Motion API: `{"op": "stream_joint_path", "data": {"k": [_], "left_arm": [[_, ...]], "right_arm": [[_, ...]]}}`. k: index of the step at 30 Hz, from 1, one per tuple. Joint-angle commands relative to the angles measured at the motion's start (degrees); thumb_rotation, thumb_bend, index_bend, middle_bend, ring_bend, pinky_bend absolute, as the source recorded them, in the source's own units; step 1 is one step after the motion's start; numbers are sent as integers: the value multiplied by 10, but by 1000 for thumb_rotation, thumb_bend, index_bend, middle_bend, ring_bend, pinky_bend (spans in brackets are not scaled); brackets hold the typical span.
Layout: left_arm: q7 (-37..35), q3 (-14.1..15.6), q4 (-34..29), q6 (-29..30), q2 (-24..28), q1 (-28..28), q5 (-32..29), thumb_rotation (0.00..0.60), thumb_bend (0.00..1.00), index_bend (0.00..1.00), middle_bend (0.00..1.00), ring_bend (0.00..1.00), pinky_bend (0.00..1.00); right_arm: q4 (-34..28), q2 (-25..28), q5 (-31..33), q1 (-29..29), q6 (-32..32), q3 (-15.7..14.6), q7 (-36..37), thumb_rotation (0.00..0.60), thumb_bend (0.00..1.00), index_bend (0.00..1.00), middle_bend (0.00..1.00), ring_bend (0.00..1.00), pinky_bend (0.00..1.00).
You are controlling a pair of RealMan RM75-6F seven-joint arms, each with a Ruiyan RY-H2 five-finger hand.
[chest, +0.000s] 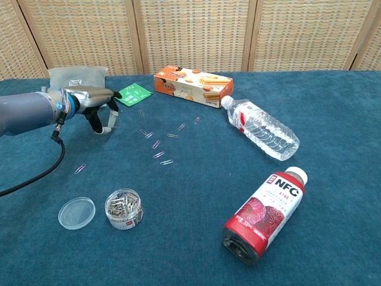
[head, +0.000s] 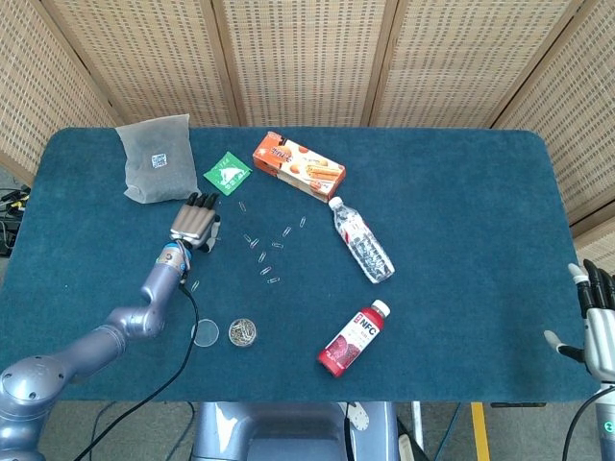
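I am holding my left hand (chest: pixel 95 106) low over the dark blue cloth table (head: pixel 461 211), palm down, its fingers curling downward with the tips close to the cloth; from here it looks to be gripping a paper clip, though the chest view is too small for me to be certain. The scattered metal paper clips (chest: pixel 158 145) are lying just to that hand's right, loose on the cloth, and one lone purple clip (chest: pixel 80 168) is lying nearer to me. A small green packet (chest: pixel 134 94) and a grey fabric pouch (head: pixel 154 158) are sitting just beyond the hand. Near the front edge, a small clear round jar full of clips (chest: pixel 124 209) is standing beside its clear lid (chest: pixel 77 213). My right hand (head: pixel 598 325) is hanging off the table's right edge, fingers straight and apart, holding nothing.
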Motion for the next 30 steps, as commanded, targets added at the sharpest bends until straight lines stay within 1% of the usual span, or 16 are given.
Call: {"op": "stream_joint_path", "data": {"k": [1,4,11,14,15,18,20,23,26,30], "left_arm": [[-9,-3,-50,27,29,6,17,600,414,733,0,0,0],[-16,-1,-95,46,52,11,36,600,416,734,0,0,0],[-35,29,-246,105,120,33,134,600,416,735,0,0,0],[-46,54,-317,124,150,45,186,600,416,735,0,0,0],[-49,61,-331,128,156,48,197,600,416,735,0,0,0],[-54,92,-387,138,178,56,248,600,416,735,0,0,0],[-54,105,-408,140,185,59,266,600,416,736,0,0,0],[-35,128,-434,143,195,61,297,600,416,736,0,0,0],[-19,141,-456,139,198,63,304,600,416,735,0,0,0],[1,151,-475,136,202,64,309,600,418,736,0,0,0]], "right_arm": [[-1,1,-3,-1,3,-1,0,600,0,58,0,0,0],[-3,1,-6,-2,6,-2,1,600,0,58,0,0,0],[-6,1,-11,-3,8,-4,-2,600,0,58,0,0,0],[-8,1,-13,-4,10,-5,-3,600,0,58,0,0,0],[-9,2,-14,-4,11,-5,-3,600,0,58,0,0,0],[-9,2,-15,-5,13,-5,-3,600,0,58,0,0,0],[-9,3,-16,-6,14,-6,-2,600,0,58,0,0,0],[-10,3,-17,-7,15,-6,-1,600,0,58,0,0,0],[-10,4,-18,-7,15,-7,0,600,0,58,0,0,0],[-10,4,-17,-7,16,-7,1,600,0,58,0,0,0]]}}
